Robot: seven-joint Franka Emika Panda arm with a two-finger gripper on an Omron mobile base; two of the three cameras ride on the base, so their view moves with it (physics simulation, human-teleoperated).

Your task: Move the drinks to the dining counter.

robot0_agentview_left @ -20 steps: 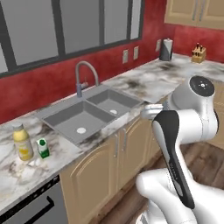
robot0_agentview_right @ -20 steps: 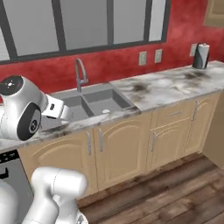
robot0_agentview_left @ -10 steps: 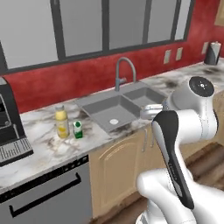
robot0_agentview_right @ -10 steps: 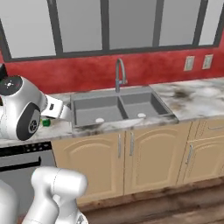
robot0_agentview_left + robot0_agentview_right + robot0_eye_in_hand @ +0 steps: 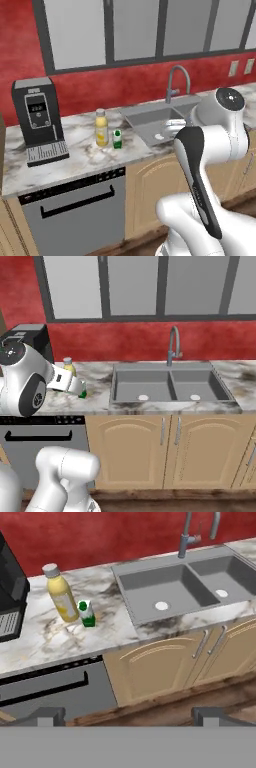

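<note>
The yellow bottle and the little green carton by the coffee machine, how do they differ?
The yellow bottle is taller and rounded with a white cap; the green-and-white carton is shorter and boxy with a green top. The bottle stands nearer the coffee machine, the carton nearer the sink. Both stand upright, close together on the marble worktop.

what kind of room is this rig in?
A rendered home kitchen, by the look of it: marble worktop with a double sink and faucet, a coffee machine, and a dishwasher under the counter.
</note>
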